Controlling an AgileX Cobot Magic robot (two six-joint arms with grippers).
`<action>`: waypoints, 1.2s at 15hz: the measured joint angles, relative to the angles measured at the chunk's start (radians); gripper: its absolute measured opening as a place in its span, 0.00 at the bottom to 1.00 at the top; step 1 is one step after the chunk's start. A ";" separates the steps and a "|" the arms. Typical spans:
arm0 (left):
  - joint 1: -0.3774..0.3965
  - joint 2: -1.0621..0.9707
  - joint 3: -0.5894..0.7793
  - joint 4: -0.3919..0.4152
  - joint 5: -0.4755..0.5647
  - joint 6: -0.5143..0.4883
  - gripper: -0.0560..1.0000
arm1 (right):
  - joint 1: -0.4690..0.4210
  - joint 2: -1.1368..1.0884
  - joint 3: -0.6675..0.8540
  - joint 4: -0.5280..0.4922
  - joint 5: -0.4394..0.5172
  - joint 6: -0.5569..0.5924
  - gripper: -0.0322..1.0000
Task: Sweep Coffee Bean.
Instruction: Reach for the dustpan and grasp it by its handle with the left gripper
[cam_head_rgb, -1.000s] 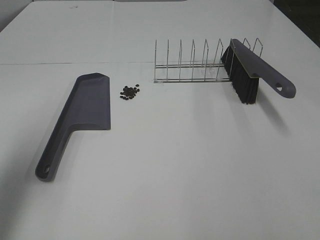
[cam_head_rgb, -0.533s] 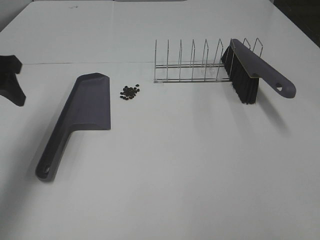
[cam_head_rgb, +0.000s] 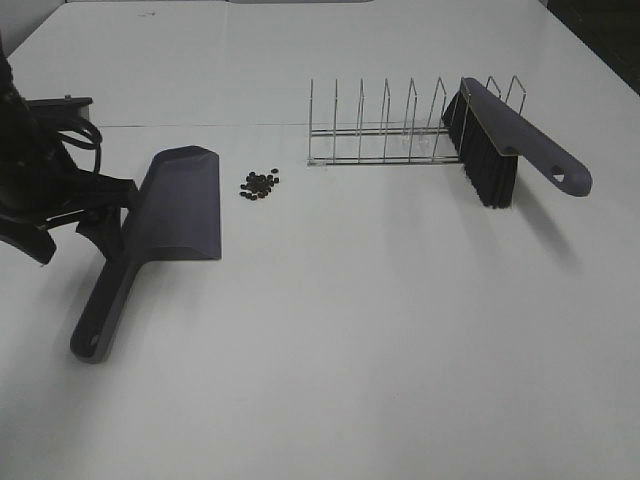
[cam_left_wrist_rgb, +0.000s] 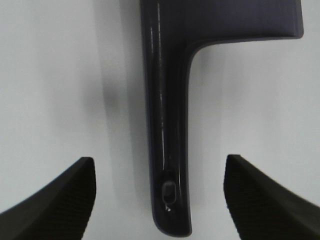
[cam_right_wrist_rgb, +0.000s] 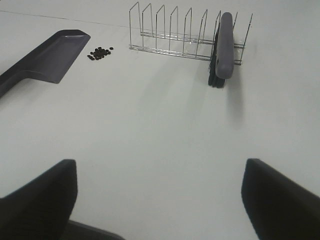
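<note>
Left jaws and right jaws are hanging open; the left jaws, above the dustpan (cam_head_rgb: 182, 200) handle, are maybe risking knocking it into the coffee beans (cam_head_rgb: 259, 184) at its three o'clock

Left arm (cam_head_rgb: 25, 150), left edge of frame: black, chunky, made of blocky parts. Thin black cable (cam_head_rgb: 97, 140) loops off its side.
Left gripper (cam_left_wrist_rgb: 159, 159): two black fingers (cam_left_wrist_rgb: 60, 200) in lower corners, pointy tips, tiny ridges all over.
Right gripper (cam_right_wrist_rgb: 160, 162): two dark fingers (cam_right_wrist_rgb: 40, 195) in lower corners, smooth, blurry.
</note>
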 joint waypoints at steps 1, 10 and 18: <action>-0.009 0.022 -0.008 0.003 -0.006 -0.001 0.67 | 0.000 0.000 0.000 0.000 0.000 0.000 0.77; -0.019 0.174 -0.015 0.032 -0.120 -0.006 0.67 | 0.000 0.000 0.000 -0.001 0.000 0.000 0.77; -0.019 0.205 -0.020 0.034 -0.123 -0.007 0.36 | 0.000 0.000 0.000 -0.001 0.000 0.000 0.77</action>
